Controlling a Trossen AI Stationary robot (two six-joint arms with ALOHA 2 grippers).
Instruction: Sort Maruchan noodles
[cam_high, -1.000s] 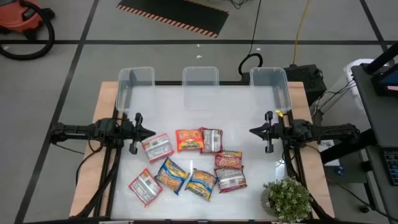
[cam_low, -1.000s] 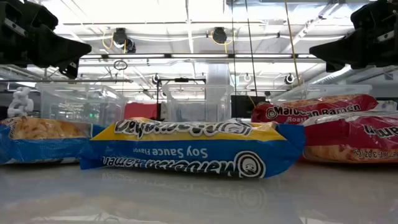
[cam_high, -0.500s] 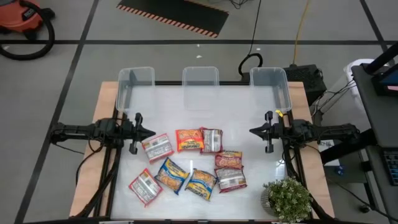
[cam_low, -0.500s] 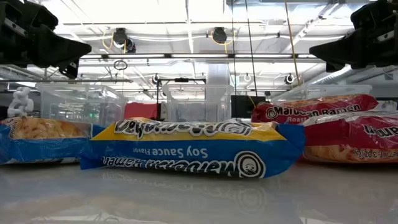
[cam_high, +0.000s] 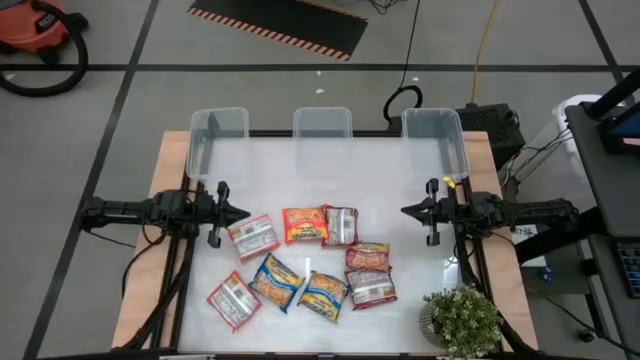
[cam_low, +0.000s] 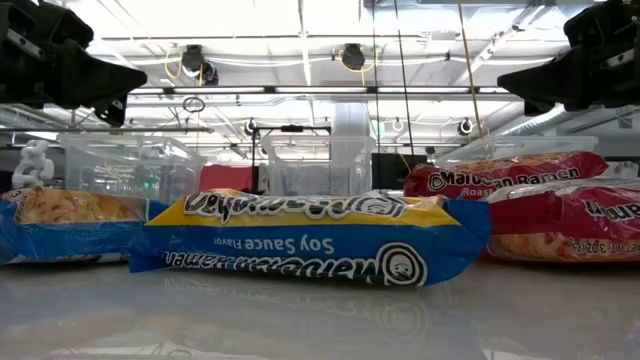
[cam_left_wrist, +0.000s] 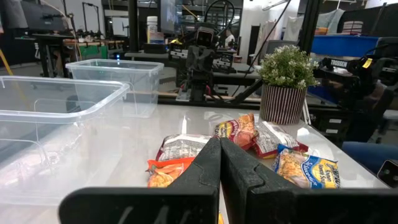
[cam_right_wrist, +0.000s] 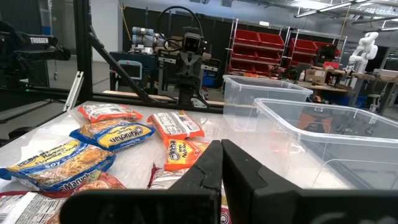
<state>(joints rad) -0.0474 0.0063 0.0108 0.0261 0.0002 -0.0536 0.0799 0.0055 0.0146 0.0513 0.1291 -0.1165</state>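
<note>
Right now the Maruchan noodles lie loose in a cluster on the near middle of the bench, none of them in the three clear bins along its far edge. My left gripper and right gripper hover at either side of the cluster, pointing inward, jaws pressed together and holding nothing.
</note>
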